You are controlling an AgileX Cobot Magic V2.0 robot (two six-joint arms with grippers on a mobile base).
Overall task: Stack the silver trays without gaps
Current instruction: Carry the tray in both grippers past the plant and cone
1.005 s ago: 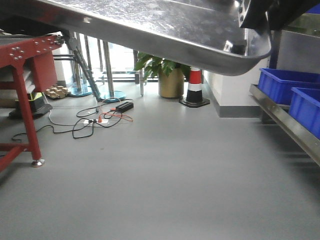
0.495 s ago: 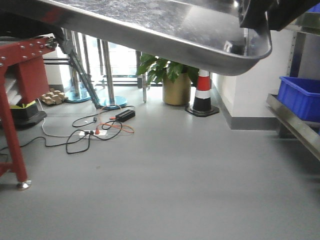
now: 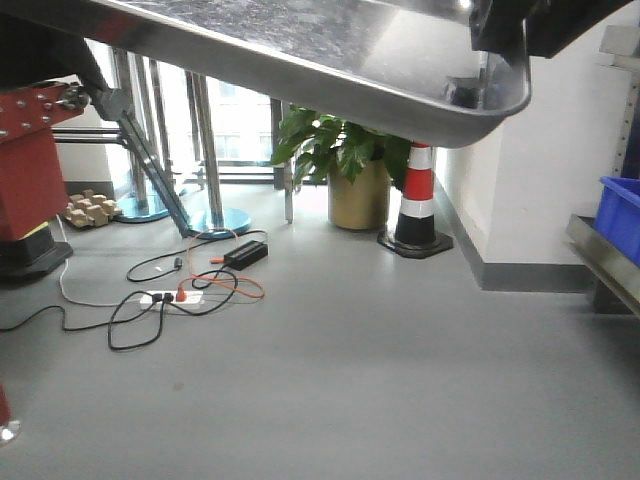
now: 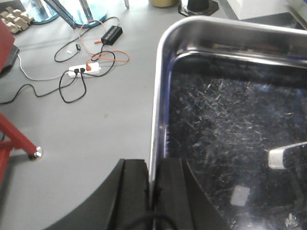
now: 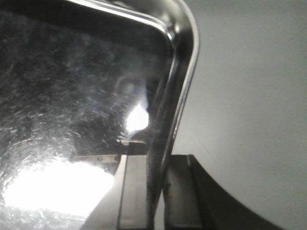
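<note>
Held aloft, silver tray (image 3: 300, 45) spans top of front view, underside showing, well above floor (image 3: 350, 390). Steel shiny, base covered in fine scratches, corners rounded, walls shallow, rim flat and turned outward; bright glare patch on base in right wrist view. On tray's left rim, left gripper (image 4: 152, 179) clenched, one finger inside wall, one outside. On right rim, right gripper (image 5: 156, 184) clamped same way. Below tray: cables (image 3: 180, 295), potted plant (image 3: 335, 145), striped cone (image 3: 415, 195), blue bin (image 3: 622, 215) at right edge

Scratched, glossy steel silver tray (image 4: 230, 120)
</note>
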